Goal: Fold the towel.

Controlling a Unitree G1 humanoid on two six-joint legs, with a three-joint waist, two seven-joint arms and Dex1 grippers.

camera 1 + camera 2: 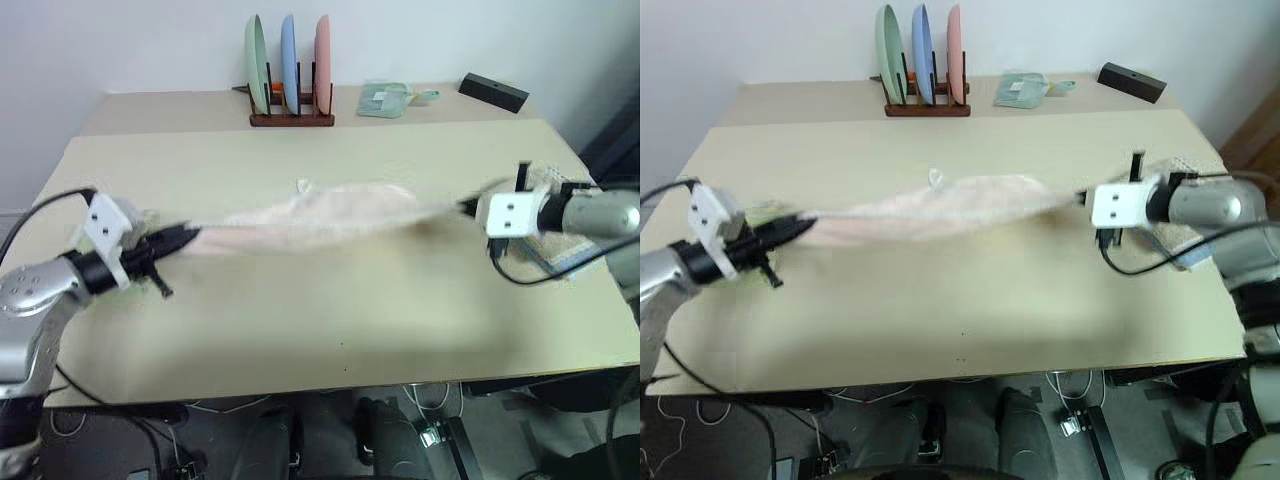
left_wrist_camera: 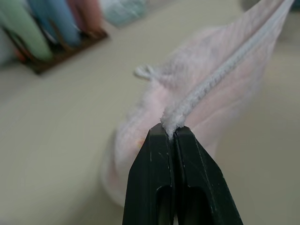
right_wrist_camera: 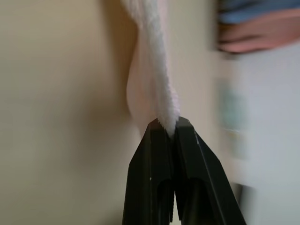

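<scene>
— Right, pinched hard at both ends: left gripper (image 1: 188,238) clamped on the white hem of the towel (image 1: 320,215), right gripper (image 1: 1080,197) clamped on the far corner the same way.

— Held up off the table (image 1: 300,330), then?

— Looks so. Strung between the two arms over the middle of the tabletop, sagging slightly in the centre, a soft shadow underneath. Probably lifted to shake out creases and get one edge straight before laying down for a fold.

— Why grab by the hem?

— Thicker, firmer, less likely to slip from narrow black fingers (image 2: 180,154). Seen from the left wrist: hem running straight out from the closed tips, pink terry hanging off one side. Same story from the right wrist, fingertips (image 3: 187,140) shut on the white edge.

— Any loose bits?

— Small white loop or tag (image 1: 303,185) sticking up from the upper edge near the middle. Logo too blurred to pick out.

— Anything in the way?

— Not near. Plate rack (image 1: 290,70) with green, blue and pink plates well back by the wall, pale green packet (image 1: 383,99) and black block (image 1: 493,92) beside it. Another cloth (image 1: 545,250) lying under the right arm, at the table's edge.

— Stage of the job?

— Early, by the look: spread out, no fold made yet. Next likely need: lowering evenly so the cloth lands flat rather than bunched.
</scene>
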